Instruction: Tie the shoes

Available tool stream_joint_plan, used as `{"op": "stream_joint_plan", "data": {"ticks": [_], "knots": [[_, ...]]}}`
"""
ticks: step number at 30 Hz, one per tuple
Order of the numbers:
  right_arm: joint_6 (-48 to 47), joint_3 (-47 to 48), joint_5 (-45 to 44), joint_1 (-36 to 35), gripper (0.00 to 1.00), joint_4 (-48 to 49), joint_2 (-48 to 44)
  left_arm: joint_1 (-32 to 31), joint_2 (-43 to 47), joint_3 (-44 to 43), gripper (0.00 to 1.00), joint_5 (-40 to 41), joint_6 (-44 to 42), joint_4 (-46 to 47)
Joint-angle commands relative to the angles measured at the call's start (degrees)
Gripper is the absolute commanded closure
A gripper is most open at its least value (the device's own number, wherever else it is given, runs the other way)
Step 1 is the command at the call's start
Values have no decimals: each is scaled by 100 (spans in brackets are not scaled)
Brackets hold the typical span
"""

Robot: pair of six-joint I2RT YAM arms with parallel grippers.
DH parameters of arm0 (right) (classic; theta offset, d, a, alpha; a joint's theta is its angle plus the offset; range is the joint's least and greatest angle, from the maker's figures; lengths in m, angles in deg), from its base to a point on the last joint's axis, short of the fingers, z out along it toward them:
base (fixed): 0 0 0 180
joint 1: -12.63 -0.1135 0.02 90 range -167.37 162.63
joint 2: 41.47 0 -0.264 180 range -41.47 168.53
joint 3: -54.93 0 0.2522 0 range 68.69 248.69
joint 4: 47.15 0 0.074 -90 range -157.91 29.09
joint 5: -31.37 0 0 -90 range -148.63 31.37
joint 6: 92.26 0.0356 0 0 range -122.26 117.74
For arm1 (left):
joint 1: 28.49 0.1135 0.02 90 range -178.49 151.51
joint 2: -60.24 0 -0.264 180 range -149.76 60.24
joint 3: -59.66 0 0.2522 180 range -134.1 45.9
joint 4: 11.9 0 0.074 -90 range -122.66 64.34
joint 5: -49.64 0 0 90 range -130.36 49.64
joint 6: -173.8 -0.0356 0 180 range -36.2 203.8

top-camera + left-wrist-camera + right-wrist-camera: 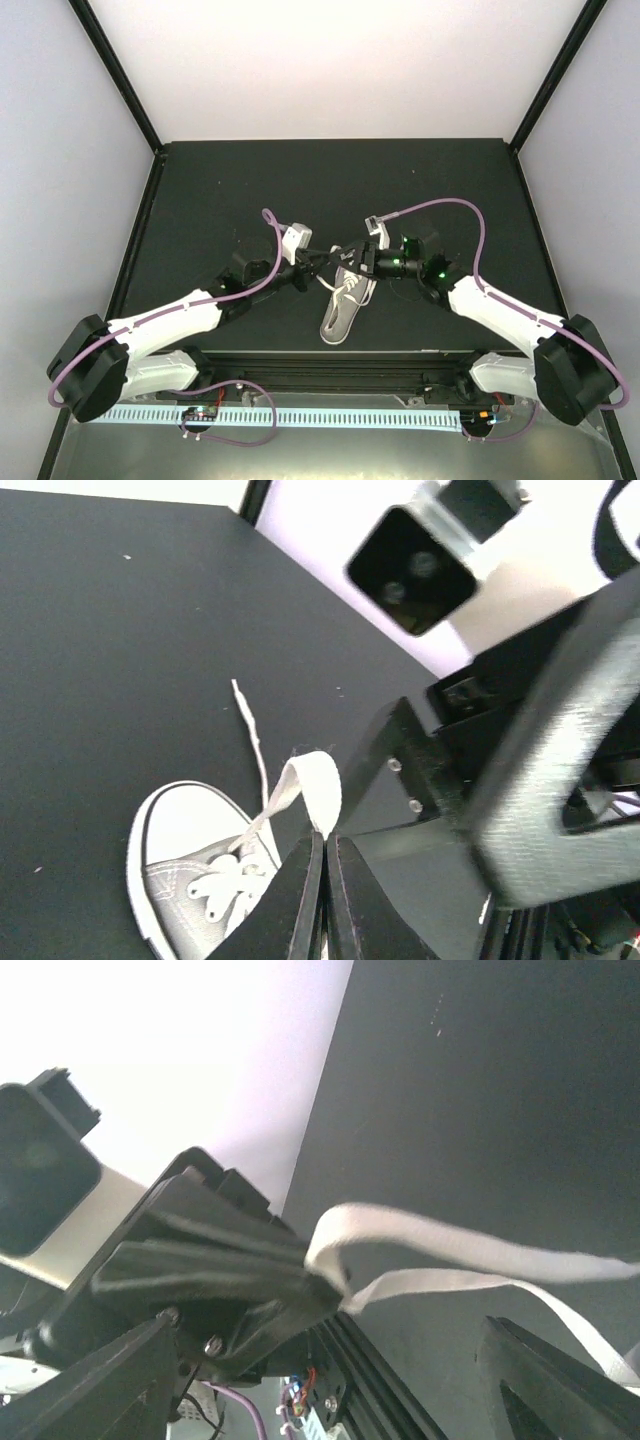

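Observation:
The grey sneaker [343, 301] with a white sole lies on the black table, toe towards the back; in the left wrist view it shows at lower left [195, 875]. My left gripper [327, 258] is shut on a loop of white lace [317, 785] just above the shoe, its jaws pressed together [325, 838]. My right gripper [355, 257] faces it closely and is open. In the right wrist view the lace loop [400, 1228] runs from the left gripper's fingers [230, 1272] out to the right, above my wide-apart right gripper [330, 1385]. A loose lace end [250, 725] lies on the table.
The black table [250, 190] is walled by white panels at the back and sides. A black rail [330, 362] runs along the near edge between the arm bases. Purple cables [470, 215] arc over both arms.

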Motion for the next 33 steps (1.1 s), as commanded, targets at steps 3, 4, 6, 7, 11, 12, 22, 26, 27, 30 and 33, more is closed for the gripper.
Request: {"op": "stream_joint_plan", "data": {"ticks": [3, 4, 6, 7, 11, 12, 22, 26, 27, 30, 33], "knots": [[651, -41, -323, -72, 28, 543, 149, -205, 82, -21, 98, -496, 5, 489], [680, -41, -335, -77, 30, 576, 144, -225, 70, -48, 98, -551, -34, 476], [726, -25, -353, -71, 35, 602, 145, -253, 2, -100, 98, -668, -83, 430], [755, -31, -361, -75, 37, 641, 137, -264, -31, -128, 98, -730, -104, 415], [771, -49, -412, -70, 65, 633, 57, -332, -118, -204, 98, -789, -187, 374], [756, -50, -421, -78, 78, 601, 37, -337, -123, -206, 98, -761, -193, 372], [478, 36, -852, -74, 98, -120, -626, -338, -429, -407, 47, -29, -865, -285], [460, 88, -883, -71, 98, -203, -738, -338, -674, -521, 51, 32, -990, -399], [460, 95, -892, -74, 98, -224, -763, -338, -697, -518, 54, 33, -996, -369], [449, 100, -932, -73, 98, -271, -782, -340, -770, -513, 59, -62, -992, -264], [473, 100, -935, -71, 98, -268, -786, -339, -968, -543, 60, -213, -952, -171]]}}
